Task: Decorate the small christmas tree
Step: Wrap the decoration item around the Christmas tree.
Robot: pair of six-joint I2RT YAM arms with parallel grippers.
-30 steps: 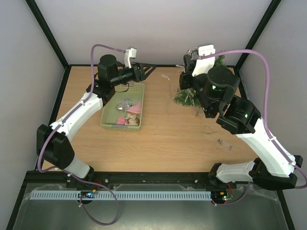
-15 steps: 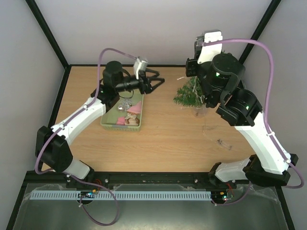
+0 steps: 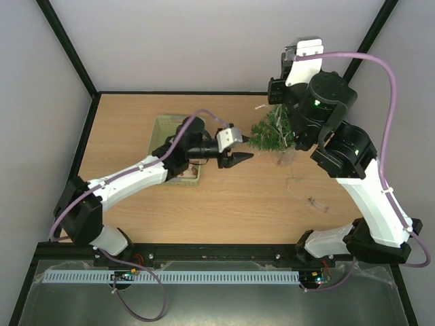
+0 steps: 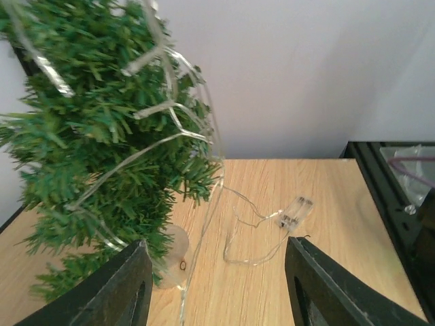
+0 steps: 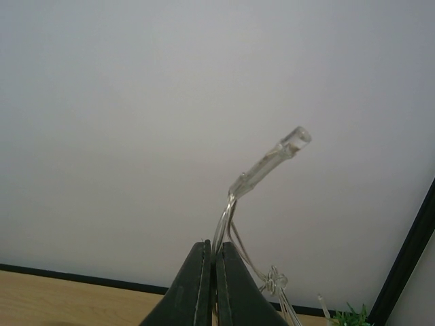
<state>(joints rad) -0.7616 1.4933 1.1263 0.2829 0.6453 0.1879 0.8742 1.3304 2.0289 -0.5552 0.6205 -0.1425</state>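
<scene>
The small christmas tree [image 3: 270, 133] stands at the back right of the table, with a clear light string draped over it. In the left wrist view the tree [image 4: 102, 136] fills the left side. My left gripper [image 3: 236, 159] is open and empty, just left of the tree's lower branches; the left wrist view shows its jaws [image 4: 217, 285] wide apart. My right gripper [image 3: 276, 94] is raised above the tree. In the right wrist view it [image 5: 211, 248] is shut on the light string's wire [image 5: 262, 166], with a bulb end sticking up.
A pale green basket [image 3: 160, 125] holding ornaments sits left of the tree, partly hidden by my left arm. The string's clear battery box [image 3: 318, 202] lies on the table front right of the tree and also shows in the left wrist view [image 4: 296, 212]. The tree stands on a clear round base [image 4: 171, 252].
My left arm swung from above the basket's far end rightward and nearer, up to the tree. My right arm rose a little, lifting the string.
</scene>
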